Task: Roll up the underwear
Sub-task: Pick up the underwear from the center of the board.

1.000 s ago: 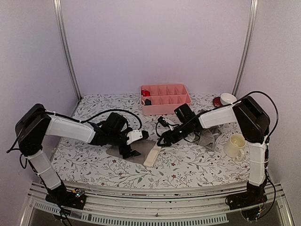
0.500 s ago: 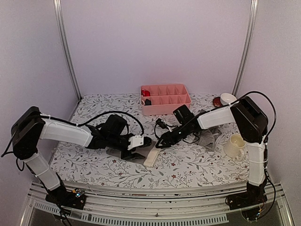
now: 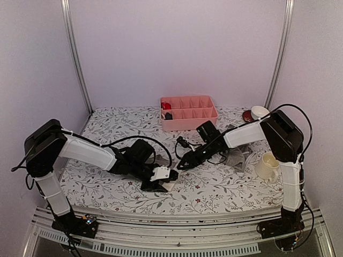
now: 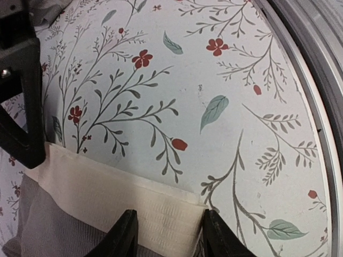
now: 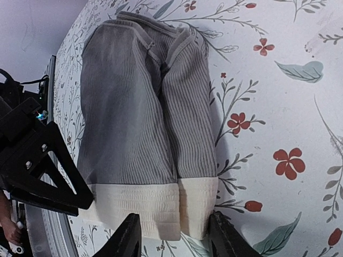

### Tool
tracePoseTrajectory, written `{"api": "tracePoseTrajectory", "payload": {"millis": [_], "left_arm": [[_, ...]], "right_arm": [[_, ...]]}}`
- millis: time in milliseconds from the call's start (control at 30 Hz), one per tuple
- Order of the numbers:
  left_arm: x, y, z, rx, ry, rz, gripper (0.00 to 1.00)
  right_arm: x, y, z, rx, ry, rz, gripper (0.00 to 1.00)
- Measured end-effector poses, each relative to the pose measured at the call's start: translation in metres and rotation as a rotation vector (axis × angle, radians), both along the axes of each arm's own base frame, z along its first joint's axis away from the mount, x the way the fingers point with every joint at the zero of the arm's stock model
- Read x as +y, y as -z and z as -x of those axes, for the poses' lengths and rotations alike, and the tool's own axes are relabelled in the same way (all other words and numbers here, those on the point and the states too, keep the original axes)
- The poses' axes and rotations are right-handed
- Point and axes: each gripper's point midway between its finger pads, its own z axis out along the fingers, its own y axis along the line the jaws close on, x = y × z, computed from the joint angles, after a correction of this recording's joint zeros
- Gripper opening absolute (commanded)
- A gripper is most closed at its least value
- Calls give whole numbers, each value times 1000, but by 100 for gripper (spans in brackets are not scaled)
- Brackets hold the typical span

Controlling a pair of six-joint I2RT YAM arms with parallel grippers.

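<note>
- The left arm stretches low from its base across the worktop (image 3: 107, 193), forearm nearly flat, wrist bent down at front centre.
- The left tool (image 4: 169, 235) comes down on one end of the pale waistband (image 4: 107, 187). Its fingers are part-way together, with the band's corner filling the gap between them. I cannot tell whether they actually pinch the cloth.
- The right arm folds down from its shoulder and reaches inward, its forearm passing over a separate grey cloth.
- The right tool (image 5: 177, 238) straddles the same waistband from the opposite side. Its fingers are half apart, one at the band's outer edge. Whether it grips the band is not clear either.
- The two tools face each other across the band, close but not touching.
- The briefs (image 5: 139, 123) lie flat at front centre, folded lengthwise into a narrow strip, with the waistband at the right end.
- Beyond the waistband corner is bare flowered worktop up to the metal front rail (image 4: 316, 80), which is near.
- One long side of the briefs has open cloth beside it.
- The pink tray (image 3: 187, 113) stands well back, and the mug (image 3: 268, 165) is off to the right, both well apart from the briefs.
</note>
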Motion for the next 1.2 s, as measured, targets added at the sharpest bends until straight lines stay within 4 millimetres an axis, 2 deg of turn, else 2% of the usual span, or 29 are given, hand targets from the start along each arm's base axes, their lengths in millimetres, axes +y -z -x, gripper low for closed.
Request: {"api": "tracePoseTrajectory", "payload": {"millis": [200, 500, 633, 667, 933, 1200], "left_arm": [[1, 13, -3, 8, -12, -34, 44], [-2, 14, -6, 5, -13, -34, 42], [-2, 14, -5, 8, -10, -34, 42], [-2, 14, -5, 8, -10, -34, 42], [-2, 14, -5, 9, -10, -34, 42], [-3, 14, -4, 13, -8, -33, 45]], "right_arm": [[4, -1, 5, 25, -14, -21, 43], [7, -2, 15, 68, -26, -57, 46], [8, -2, 16, 69, -27, -70, 45], [8, -2, 17, 74, -27, -75, 43], [8, -1, 20, 107, -7, -90, 5], [6, -1, 11, 75, 32, -58, 2]]}}
